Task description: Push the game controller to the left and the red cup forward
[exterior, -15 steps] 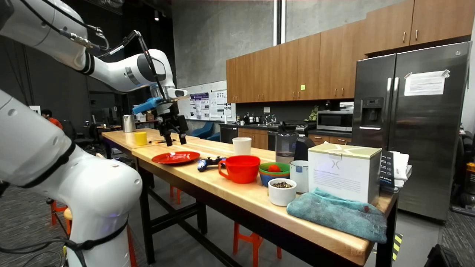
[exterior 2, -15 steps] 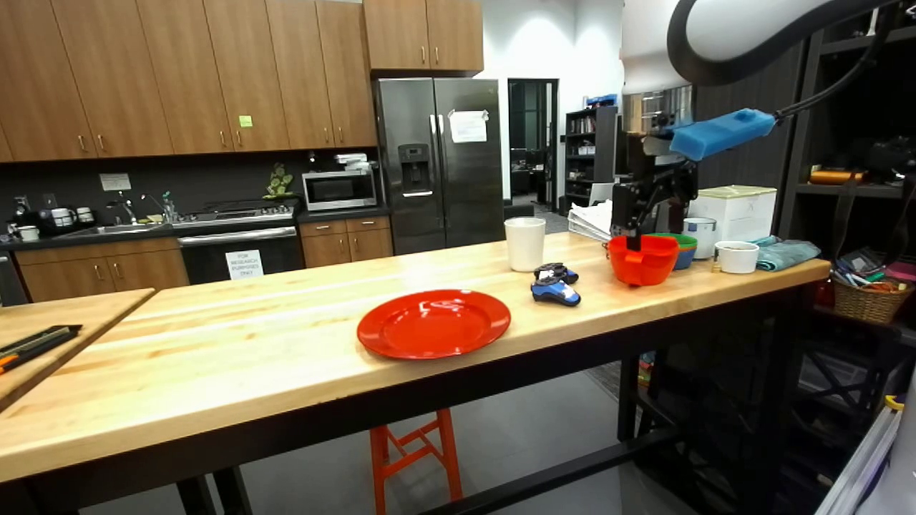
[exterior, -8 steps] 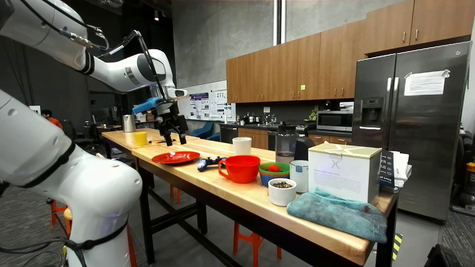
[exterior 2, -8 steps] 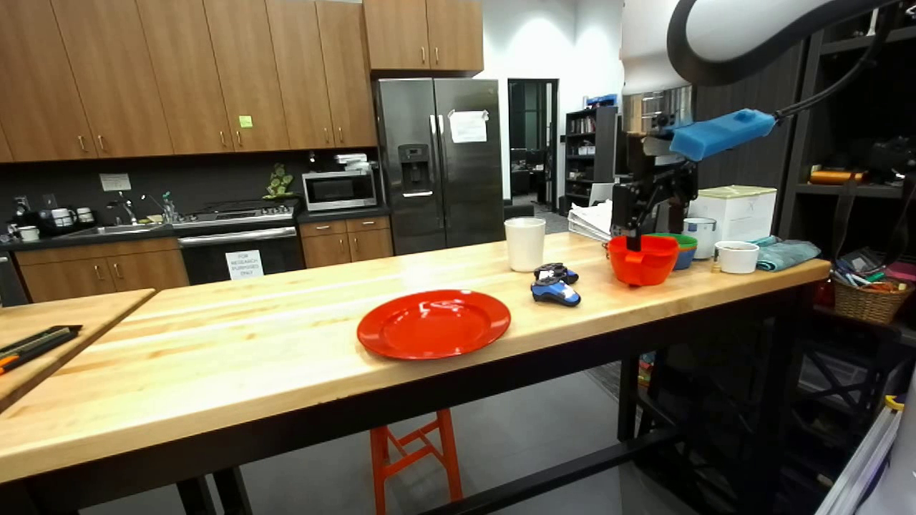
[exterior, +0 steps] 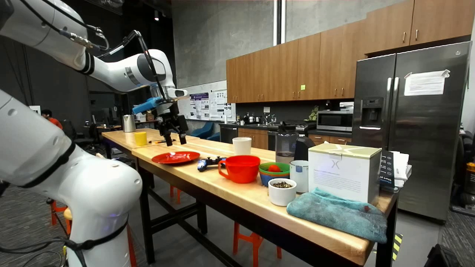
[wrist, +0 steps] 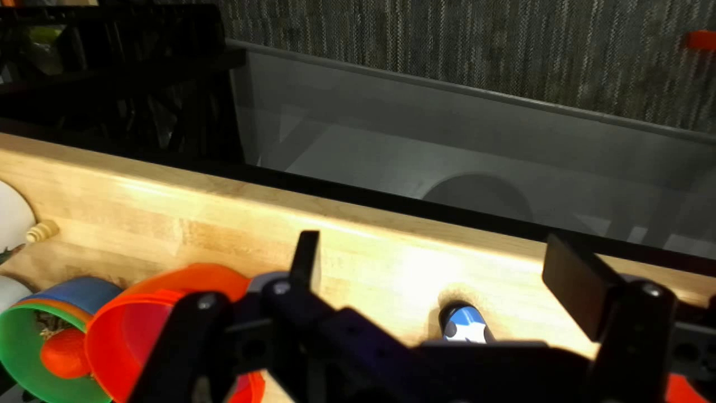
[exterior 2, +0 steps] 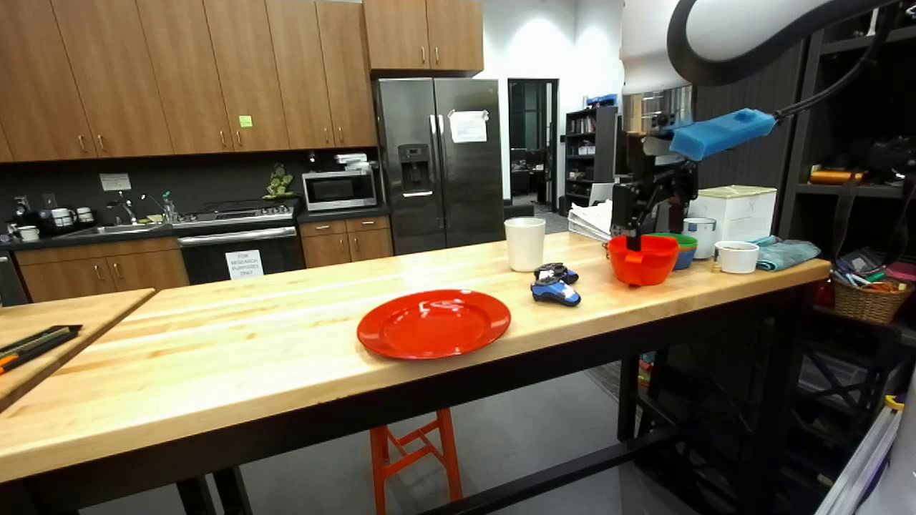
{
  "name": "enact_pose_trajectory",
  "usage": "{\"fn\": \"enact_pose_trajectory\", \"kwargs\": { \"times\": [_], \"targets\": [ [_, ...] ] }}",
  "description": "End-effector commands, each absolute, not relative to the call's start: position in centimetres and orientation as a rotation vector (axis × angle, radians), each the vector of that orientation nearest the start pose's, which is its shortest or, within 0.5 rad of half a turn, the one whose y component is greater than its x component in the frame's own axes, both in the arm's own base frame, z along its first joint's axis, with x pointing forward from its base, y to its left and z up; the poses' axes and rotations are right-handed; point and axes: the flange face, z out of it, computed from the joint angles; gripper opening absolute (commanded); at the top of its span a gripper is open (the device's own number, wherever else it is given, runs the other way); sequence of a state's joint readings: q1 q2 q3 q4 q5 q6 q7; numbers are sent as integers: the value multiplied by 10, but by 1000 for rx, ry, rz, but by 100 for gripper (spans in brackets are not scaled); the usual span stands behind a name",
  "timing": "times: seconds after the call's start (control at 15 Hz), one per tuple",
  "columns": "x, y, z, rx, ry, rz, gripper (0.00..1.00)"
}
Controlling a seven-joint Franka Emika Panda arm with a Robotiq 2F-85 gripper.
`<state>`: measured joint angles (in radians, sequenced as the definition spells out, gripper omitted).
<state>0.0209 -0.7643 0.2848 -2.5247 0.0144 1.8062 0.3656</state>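
The black and blue game controller [exterior: 203, 164] lies on the wooden table between the red plate and the red cup [exterior: 243, 170]. In an exterior view the controller [exterior 2: 555, 292] sits left of the red cup [exterior 2: 647, 268], and a black fingertip [exterior 2: 634, 242] overlaps that cup in the picture. My gripper [exterior: 176, 141] hangs in the air above table height, apart from both things. From the wrist, the gripper [wrist: 430, 238] is open with its fingers wide apart. One blue-and-white end of the controller [wrist: 465, 323] shows below; the rest is hidden behind the gripper. The red cup [wrist: 112, 341] is partly covered at lower left.
A red plate [exterior 2: 434, 324] lies near the table's front edge. A white cup [exterior 2: 524, 244] stands behind the controller. Beside the red cup are a green bowl [exterior: 284, 168] holding a red ball, a white bowl [exterior: 282, 196], a mug [exterior: 300, 178], a box [exterior: 337, 174] and a towel [exterior: 334, 215].
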Motion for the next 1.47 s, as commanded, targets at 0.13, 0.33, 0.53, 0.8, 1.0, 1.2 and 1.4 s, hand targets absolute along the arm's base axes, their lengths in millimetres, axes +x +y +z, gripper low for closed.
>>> {"fn": "enact_pose_trajectory", "kwargs": {
  "times": [0.13,0.33,0.53,0.8,1.0,1.2,1.4],
  "targets": [
    [312,110,511,-3301,226,-122,100],
    [311,103,502,-3325,228,-94,100],
    [307,90,488,-3378,247,-55,100],
    [302,73,472,-3430,286,-12,100],
    [295,59,457,-3473,343,34,100],
    [289,46,443,-3518,427,15,100],
    [284,36,431,-3574,485,12,100]
  ]
}}
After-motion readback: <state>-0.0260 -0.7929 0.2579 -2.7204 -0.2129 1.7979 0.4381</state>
